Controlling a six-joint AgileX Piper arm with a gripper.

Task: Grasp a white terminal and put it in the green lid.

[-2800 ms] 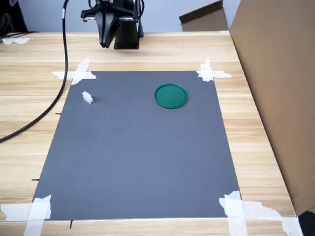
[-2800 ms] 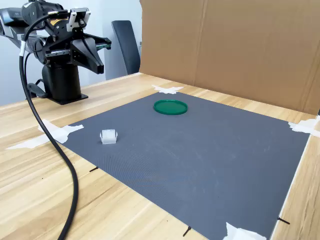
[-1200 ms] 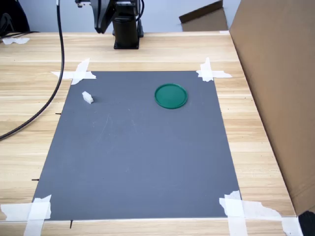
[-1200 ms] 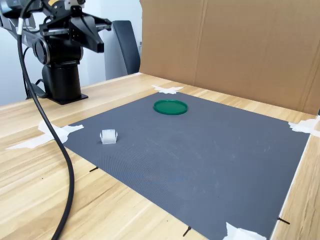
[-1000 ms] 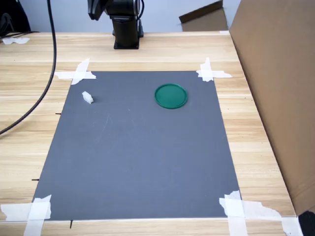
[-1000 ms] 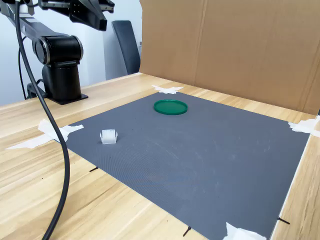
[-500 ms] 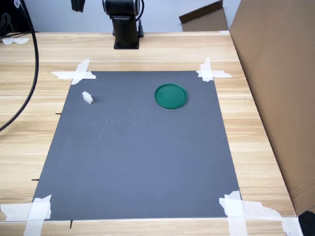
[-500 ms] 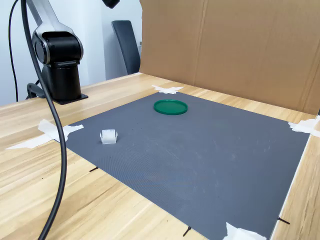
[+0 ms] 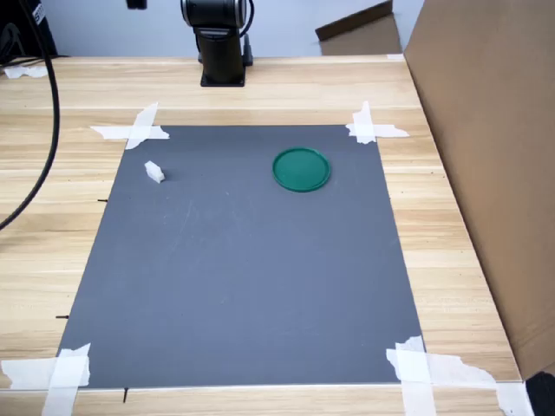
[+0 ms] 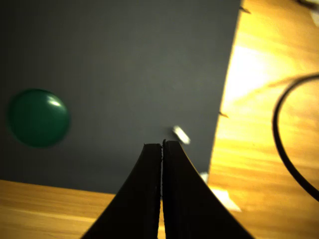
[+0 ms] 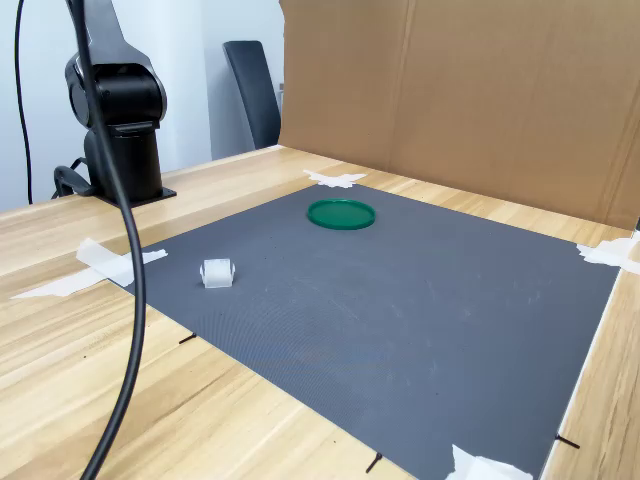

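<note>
The white terminal (image 9: 154, 172) lies alone on the grey mat (image 9: 243, 286), near its far corner on the first exterior view's left. In the second exterior view the terminal (image 11: 217, 272) sits near the mat's left edge. The green lid (image 9: 301, 169) rests flat on the mat, well apart from the terminal, with nothing in it (image 11: 341, 214). My gripper (image 10: 162, 146) shows only in the wrist view, high above the table. Its two black fingers are pressed together with nothing between them. Just past the fingertips the wrist view shows the small terminal (image 10: 181, 134), and the lid (image 10: 38, 117) off to one side.
The arm's black base (image 9: 221, 43) stands on the wooden table beyond the mat. A black cable (image 11: 125, 260) hangs down across the second exterior view's left. A tall cardboard wall (image 9: 486, 130) borders the first exterior view's right. White tape strips (image 9: 134, 130) hold the mat's corners.
The arm has risen and swung away toward the first exterior view's left, and the gripper has left both exterior views. The cable shifted with it. Terminal and lid have not moved.
</note>
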